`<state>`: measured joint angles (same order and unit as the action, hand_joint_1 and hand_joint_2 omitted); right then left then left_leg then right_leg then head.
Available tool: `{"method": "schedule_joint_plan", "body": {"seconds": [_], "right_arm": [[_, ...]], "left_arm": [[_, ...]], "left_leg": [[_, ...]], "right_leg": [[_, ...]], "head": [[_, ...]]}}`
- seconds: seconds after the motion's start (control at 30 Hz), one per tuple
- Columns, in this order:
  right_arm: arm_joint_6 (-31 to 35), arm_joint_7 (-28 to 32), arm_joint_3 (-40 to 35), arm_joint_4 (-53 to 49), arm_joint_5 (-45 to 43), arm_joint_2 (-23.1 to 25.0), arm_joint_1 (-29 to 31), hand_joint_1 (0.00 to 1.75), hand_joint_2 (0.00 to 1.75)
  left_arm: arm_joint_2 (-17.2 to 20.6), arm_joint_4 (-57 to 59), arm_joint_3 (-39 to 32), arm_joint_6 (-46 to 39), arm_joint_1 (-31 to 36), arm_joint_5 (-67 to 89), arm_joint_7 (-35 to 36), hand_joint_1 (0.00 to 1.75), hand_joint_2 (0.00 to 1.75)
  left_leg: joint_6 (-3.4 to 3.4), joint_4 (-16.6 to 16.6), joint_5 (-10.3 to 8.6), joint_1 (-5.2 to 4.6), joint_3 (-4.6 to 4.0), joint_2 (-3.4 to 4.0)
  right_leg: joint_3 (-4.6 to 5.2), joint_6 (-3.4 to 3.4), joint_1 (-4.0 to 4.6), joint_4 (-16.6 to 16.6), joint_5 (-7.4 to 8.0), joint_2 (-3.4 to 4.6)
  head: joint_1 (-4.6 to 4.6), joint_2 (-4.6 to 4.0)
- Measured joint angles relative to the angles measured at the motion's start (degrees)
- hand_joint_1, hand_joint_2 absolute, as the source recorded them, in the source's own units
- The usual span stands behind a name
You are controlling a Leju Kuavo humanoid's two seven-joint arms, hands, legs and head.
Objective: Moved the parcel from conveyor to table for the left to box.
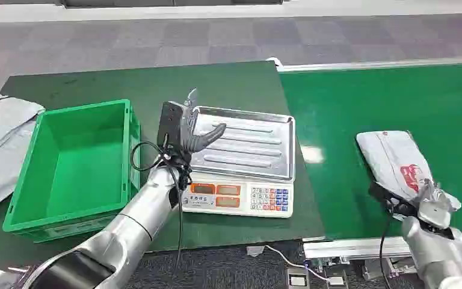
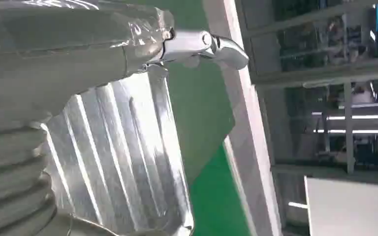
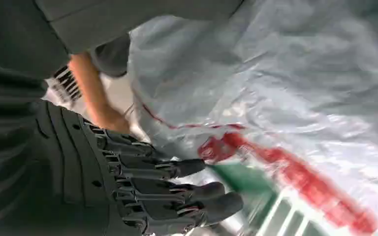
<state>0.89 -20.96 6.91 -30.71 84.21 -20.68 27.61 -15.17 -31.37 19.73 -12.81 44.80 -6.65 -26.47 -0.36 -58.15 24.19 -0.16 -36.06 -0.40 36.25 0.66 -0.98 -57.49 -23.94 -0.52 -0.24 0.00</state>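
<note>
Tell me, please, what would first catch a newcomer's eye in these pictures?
Probably the grey parcel with red print, lying on the bright green conveyor, with the right hand on its near end. Next, the left hand raised empty over the steel pan of the scale, beside an empty green crate.

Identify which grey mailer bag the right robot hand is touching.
The parcel with red print on the conveyor, under the right robot hand; the plain grey bags lie far left.
</note>
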Motion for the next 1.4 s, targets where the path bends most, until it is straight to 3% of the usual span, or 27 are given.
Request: {"method": "schedule_joint_plan", "body": {"seconds": [0.13,0.17,0.4,0.67,0.9,1.2,1.4], "right_arm": [[-6.37,3.14,0.11,2.38,-1.13,-0.55,3.23,0.00,1.75],[-6.48,3.21,0.11,2.66,-1.22,-0.55,3.67,1.75,1.75],[-13.92,7.45,0.11,5.62,-3.06,-1.20,7.96,1.75,1.75],[-17.65,10.57,-0.26,7.91,-5.24,-3.26,14.49,1.75,1.75],[-21.06,12.26,-3.30,8.85,-7.43,-4.41,15.33,1.75,1.75],[-15.02,9.76,-5.84,9.07,-9.75,-4.44,15.42,1.75,1.75],[8.36,10.60,-6.34,6.64,-12.77,-2.42,16.60,1.75,1.75]], "left_arm": [[0.63,-0.44,-1.24,-0.02,-0.60,-0.59,0.02,0.00,1.75],[0.74,-0.46,-1.35,0.00,-0.71,-0.63,0.02,0.00,1.75],[1.25,-0.79,-2.18,-0.96,-0.93,-0.70,-0.04,0.00,1.75],[1.99,-1.71,-2.84,-1.53,-1.90,-0.83,-0.02,0.00,1.75],[2.03,-2.32,-3.01,-1.59,-2.18,-0.83,0.24,0.00,1.75],[2.16,-3.21,-3.12,-2.08,-3.03,-0.76,0.04,0.00,1.75],[2.69,-5.25,-3.54,-4.44,-4.66,1.32,-0.92,0.00,1.75]], "left_leg": [[0.03,0.00,-0.04,0.00,0.00,-0.03],[0.03,0.00,-0.04,0.00,0.00,-0.03],[0.03,0.00,-0.04,-0.02,-0.02,-0.01],[0.03,-0.01,-0.05,-0.01,-0.01,-0.04],[0.03,-0.01,-0.04,-0.01,-0.02,-0.10],[0.04,0.00,-0.04,-0.01,-0.07,-0.15],[0.02,0.00,-0.06,-0.01,-0.06,-0.06]], "right_leg": [[-0.02,0.00,0.01,0.00,0.01,-0.05],[-0.02,0.00,0.00,0.00,0.01,-0.05],[-0.01,0.00,-0.02,-0.01,0.01,-0.03],[-0.01,0.00,-0.01,-0.01,0.02,-0.06],[-0.01,0.00,-0.01,0.00,0.01,-0.10],[-0.03,0.01,-0.01,-0.02,0.01,-0.16],[0.03,-0.01,0.00,-0.05,0.02,-0.07]], "head": [[0.00,0.00],[0.00,0.00],[0.00,0.00],[0.00,0.00],[0.00,0.00],[0.00,0.00],[0.00,0.00]]}}
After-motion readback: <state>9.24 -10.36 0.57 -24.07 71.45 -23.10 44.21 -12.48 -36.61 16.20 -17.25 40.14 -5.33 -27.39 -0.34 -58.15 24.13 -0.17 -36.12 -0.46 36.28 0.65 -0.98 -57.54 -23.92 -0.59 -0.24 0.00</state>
